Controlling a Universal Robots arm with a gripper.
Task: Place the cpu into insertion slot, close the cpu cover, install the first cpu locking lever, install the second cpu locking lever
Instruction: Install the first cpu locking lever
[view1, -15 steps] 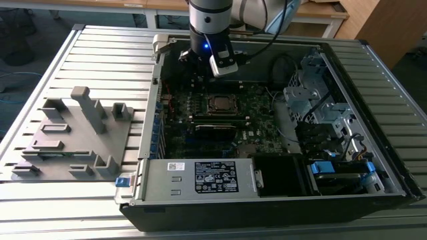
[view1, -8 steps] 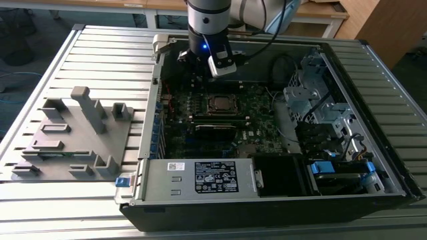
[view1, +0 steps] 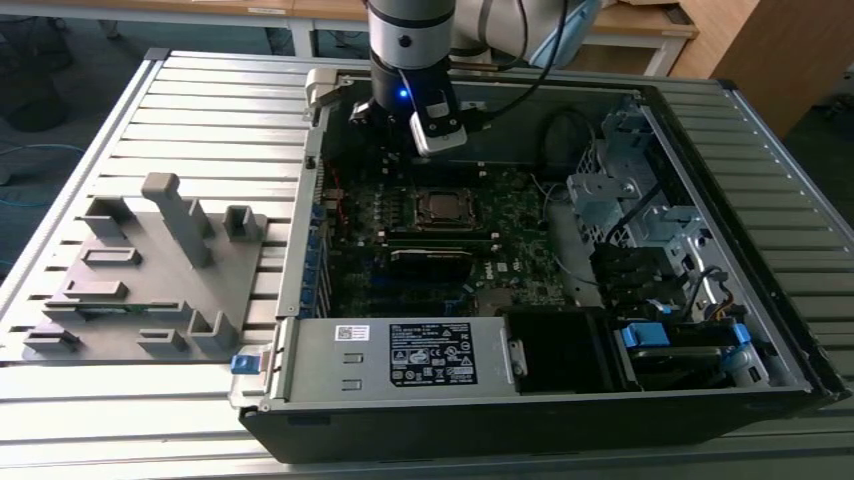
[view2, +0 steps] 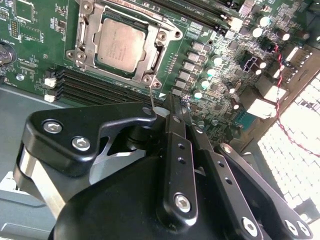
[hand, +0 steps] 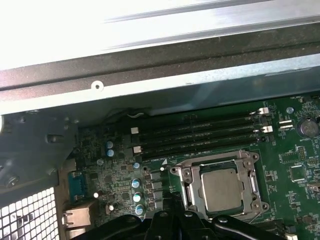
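Note:
The cpu (view2: 120, 46) lies flat in the insertion slot (view1: 441, 208), its silver-grey top showing through the square window of the cpu cover (view2: 84, 35). In both wrist views the cover lies down flat around the cpu (hand: 222, 190). A thin wire locking lever (view2: 151, 97) sticks up from the socket's corner, just beside my gripper (view2: 172, 107). The gripper's fingers (view2: 175, 150) are shut together, with nothing visible between them. In the exterior view the arm (view1: 407, 60) hangs over the case just behind the socket.
Long black memory slots (hand: 200, 132) run beside the socket. The open computer case wall (view1: 310, 160) borders the board. A power supply (view1: 427, 355) and drive cage (view1: 627, 200) fill the case's other parts. A grey fixture block (view1: 147, 270) sits at the exterior view's left.

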